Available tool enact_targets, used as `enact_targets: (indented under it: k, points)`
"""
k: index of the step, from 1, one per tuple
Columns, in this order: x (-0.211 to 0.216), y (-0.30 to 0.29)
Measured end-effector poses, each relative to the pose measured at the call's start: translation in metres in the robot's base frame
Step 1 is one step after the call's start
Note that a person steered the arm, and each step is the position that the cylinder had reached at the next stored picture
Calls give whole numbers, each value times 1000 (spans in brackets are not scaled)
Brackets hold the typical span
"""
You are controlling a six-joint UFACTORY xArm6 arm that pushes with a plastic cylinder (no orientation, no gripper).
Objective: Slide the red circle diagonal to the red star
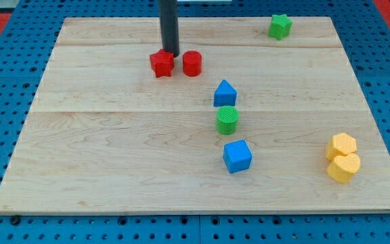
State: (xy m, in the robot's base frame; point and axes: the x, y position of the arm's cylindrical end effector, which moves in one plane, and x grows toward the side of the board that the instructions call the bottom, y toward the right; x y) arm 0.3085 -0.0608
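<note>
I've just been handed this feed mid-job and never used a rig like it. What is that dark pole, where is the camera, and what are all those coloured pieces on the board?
The dark pole is my arm's rod; it has no gripper and only pushes. My tip rests on the wooden board, just above the gap between the red star and the red circle, which sit side by side. Nothing is held.

There is one camera, looking down at the board from its near edge; its mounting is not recorded.

Also on the board: a blue triangular block, a green cylinder and a blue cube down the middle, a green star at the view's top right, and two yellow blocks touching at the right.
</note>
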Motion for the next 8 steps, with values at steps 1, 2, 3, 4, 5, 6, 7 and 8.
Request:
enact_targets:
  k: [1, 2, 3, 4, 5, 6, 7, 8]
  points:
    - [28, -35]
    - [41, -8]
    - [59, 15]
    - [68, -14]
    - [55, -98]
    - [54, -146]
    - [68, -84]
    - [68, 0]
